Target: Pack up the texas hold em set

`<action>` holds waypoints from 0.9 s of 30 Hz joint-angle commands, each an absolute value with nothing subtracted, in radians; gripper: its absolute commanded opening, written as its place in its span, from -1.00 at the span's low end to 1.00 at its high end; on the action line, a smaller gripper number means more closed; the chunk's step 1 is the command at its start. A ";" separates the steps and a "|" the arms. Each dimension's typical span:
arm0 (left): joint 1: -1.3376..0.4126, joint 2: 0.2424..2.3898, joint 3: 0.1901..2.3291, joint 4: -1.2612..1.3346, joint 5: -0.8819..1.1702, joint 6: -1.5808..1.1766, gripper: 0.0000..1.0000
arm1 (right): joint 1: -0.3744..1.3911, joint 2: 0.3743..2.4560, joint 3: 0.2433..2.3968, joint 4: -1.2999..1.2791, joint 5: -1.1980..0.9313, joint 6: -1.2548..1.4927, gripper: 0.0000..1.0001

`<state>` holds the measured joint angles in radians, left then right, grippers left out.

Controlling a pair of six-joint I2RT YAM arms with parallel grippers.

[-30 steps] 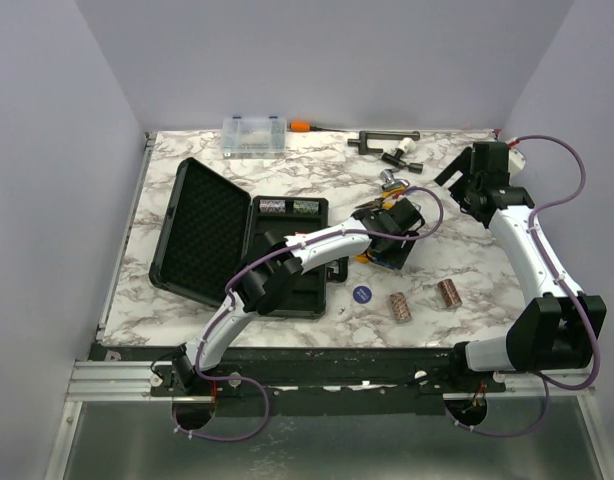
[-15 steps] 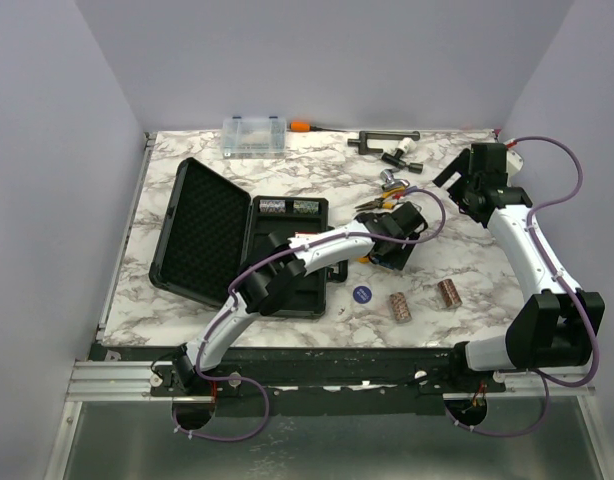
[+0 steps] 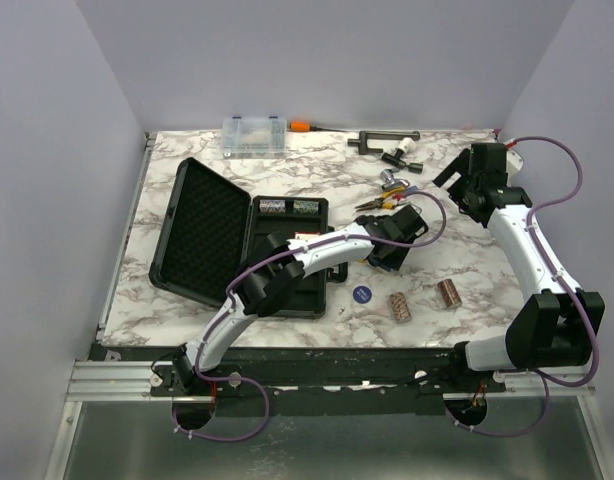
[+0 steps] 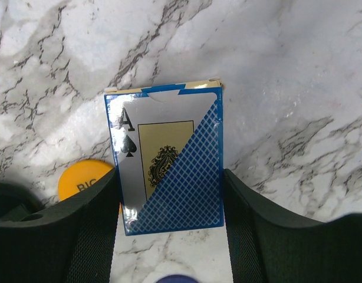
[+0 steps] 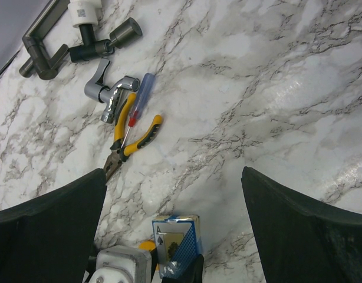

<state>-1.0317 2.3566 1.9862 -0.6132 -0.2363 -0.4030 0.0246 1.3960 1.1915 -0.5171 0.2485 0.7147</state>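
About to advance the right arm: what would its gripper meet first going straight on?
Most likely bare table top, just beyond the right gripper's open fingers. The pliers lie off to one side, and the blue card deck seems below that line. Depth is unclear.

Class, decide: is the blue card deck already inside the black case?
No, the blue card deck lies on the marble table between the left gripper's fingers.

Clear organiser box (image 3: 254,135) sits near the far edge; yellow-handled pliers (image 5: 118,148) lie beside a screwdriver (image 5: 142,94).
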 commanded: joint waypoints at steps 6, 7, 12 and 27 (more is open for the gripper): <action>-1.043 2.107 1.798 -0.546 -0.135 -0.394 -0.24 | 0.020 1.393 1.187 -0.512 0.249 0.721 1.00; -1.043 2.080 1.778 -0.539 -0.129 -0.397 -0.24 | 0.021 1.393 1.186 -0.512 0.250 0.722 1.00; -1.043 1.973 1.674 -0.514 -0.092 -0.412 -0.24 | 0.020 1.388 1.182 -0.510 0.250 0.721 1.00; -1.040 1.706 1.408 -0.514 -0.221 -0.434 -0.26 | 0.021 1.393 1.184 -0.508 0.245 0.721 1.00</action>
